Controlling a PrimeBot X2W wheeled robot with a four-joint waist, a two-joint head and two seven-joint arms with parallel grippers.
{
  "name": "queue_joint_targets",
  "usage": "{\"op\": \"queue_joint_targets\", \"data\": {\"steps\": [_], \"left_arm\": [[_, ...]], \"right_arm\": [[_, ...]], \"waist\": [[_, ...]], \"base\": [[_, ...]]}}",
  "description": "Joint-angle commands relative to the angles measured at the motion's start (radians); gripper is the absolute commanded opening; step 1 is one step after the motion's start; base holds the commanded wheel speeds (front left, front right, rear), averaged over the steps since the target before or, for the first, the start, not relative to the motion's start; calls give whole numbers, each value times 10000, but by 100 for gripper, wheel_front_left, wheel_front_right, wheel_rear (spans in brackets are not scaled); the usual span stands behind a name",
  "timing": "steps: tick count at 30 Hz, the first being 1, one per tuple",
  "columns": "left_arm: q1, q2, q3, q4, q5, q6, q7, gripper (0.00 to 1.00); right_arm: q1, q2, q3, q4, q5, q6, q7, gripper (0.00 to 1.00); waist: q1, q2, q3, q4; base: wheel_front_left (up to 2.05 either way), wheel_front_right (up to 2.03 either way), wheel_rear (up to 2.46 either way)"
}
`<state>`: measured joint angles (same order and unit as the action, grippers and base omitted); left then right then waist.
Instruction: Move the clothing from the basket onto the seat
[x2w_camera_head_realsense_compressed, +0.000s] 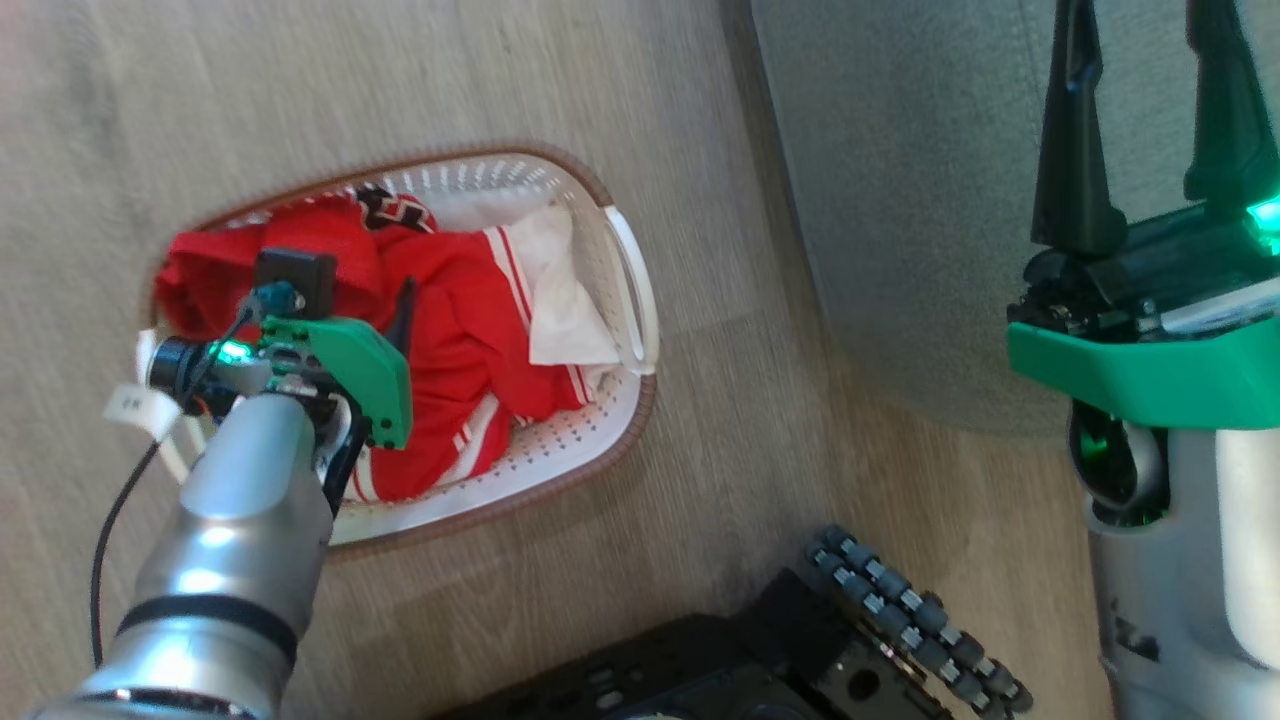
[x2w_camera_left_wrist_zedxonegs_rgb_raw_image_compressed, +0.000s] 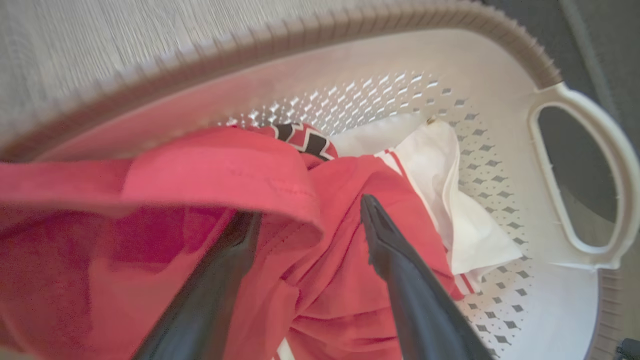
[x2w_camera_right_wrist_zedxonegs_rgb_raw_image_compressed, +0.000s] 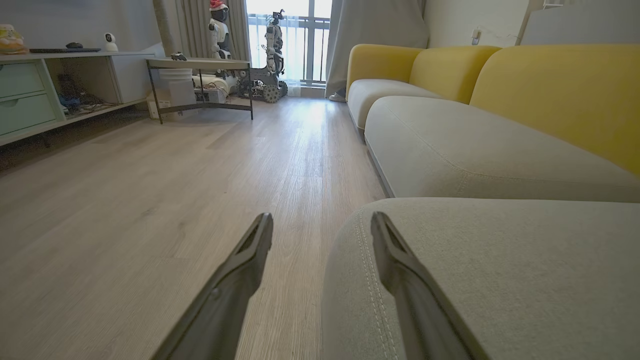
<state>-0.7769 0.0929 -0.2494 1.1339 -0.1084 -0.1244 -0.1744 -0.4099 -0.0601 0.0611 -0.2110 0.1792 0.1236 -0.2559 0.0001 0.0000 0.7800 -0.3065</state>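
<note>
The clothing (x2w_camera_head_realsense_compressed: 460, 340), bright red with white stripes, lies bunched in the white perforated basket (x2w_camera_head_realsense_compressed: 560, 440) on the wood floor. My left gripper (x2w_camera_head_realsense_compressed: 390, 320) reaches down into the basket. In the left wrist view its jaws stand open in the clothing (x2w_camera_left_wrist_zedxonegs_rgb_raw_image_compressed: 340, 280). A red fold drapes over the tip of the left finger (x2w_camera_left_wrist_zedxonegs_rgb_raw_image_compressed: 225, 280), and the other finger rests on the cloth. The basket wall (x2w_camera_left_wrist_zedxonegs_rgb_raw_image_compressed: 500, 75) curves behind. My right gripper (x2w_camera_head_realsense_compressed: 1140, 40) is open over the grey-green seat (x2w_camera_head_realsense_compressed: 900, 200). Along its fingers, the right gripper (x2w_camera_right_wrist_zedxonegs_rgb_raw_image_compressed: 321, 220) hovers at the seat (x2w_camera_right_wrist_zedxonegs_rgb_raw_image_compressed: 500, 260) corner.
A white piece of fabric (x2w_camera_head_realsense_compressed: 565, 300) lies beside the red cloth in the basket. My dark wheeled base (x2w_camera_head_realsense_compressed: 800, 640) sits at the bottom. Yellow backrests (x2w_camera_right_wrist_zedxonegs_rgb_raw_image_compressed: 560, 95), a low table (x2w_camera_right_wrist_zedxonegs_rgb_raw_image_compressed: 200, 65), a cabinet (x2w_camera_right_wrist_zedxonegs_rgb_raw_image_compressed: 30, 95) and open floor (x2w_camera_right_wrist_zedxonegs_rgb_raw_image_compressed: 150, 190) show ahead.
</note>
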Motion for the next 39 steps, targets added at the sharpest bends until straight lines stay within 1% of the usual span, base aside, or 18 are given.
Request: {"op": "queue_joint_targets", "data": {"steps": [1,7,10,18,24,25,27,28,29,30,39], "left_arm": [[-36,209,108,56,22,-46,39,100],[-745,282,-243,856,-24,-58,488,100],[-1021,335,-442,1105,-73,-60,924,100],[-1416,365,-1129,1408,-265,-62,2208,100],[-1530,404,-1440,1461,-615,-62,2471,100],[-1544,411,-1493,1466,-661,-62,2477,88],[-1556,415,-1602,1474,-760,-62,2465,45],[-1551,412,-1662,1477,-813,-62,2452,25],[-1551,412,-1662,1477,-813,-62,2452,25],[-1541,403,-1723,1478,-878,-62,2432,0],[-1393,359,-2350,1339,-1717,-63,2223,0]], "right_arm": [[63,96,178,-391,87,71,-59,100],[-192,97,222,-467,292,71,-59,100],[-303,98,257,-494,369,71,-59,100],[-476,98,353,-540,485,71,-59,100],[-535,98,373,-512,524,71,-59,100],[-540,98,364,-504,525,71,-59,100],[-548,98,347,-478,522,71,-59,100],[-554,98,346,-463,520,71,-59,100],[-554,98,346,-463,520,71,-59,100],[-562,98,351,-448,519,71,-59,100],[-606,98,366,-372,471,71,-59,100]], "waist": [[-1,0,350,-204],[-1,0,958,-489],[-1,0,1211,-602],[-1,0,1620,-789],[-1,0,1722,-838],[-1,0,1729,-840],[-1,0,1727,-833],[-1,0,1717,-825],[-1,0,1717,-825],[-1,0,1703,-819],[-1,0,1387,-756]], "base": [[0,0,0],[0,0,0],[0,0,0],[0,0,0],[0,0,0],[0,0,0],[0,0,0],[0,0,0],[0,0,0],[0,0,0],[0,0,0]]}}
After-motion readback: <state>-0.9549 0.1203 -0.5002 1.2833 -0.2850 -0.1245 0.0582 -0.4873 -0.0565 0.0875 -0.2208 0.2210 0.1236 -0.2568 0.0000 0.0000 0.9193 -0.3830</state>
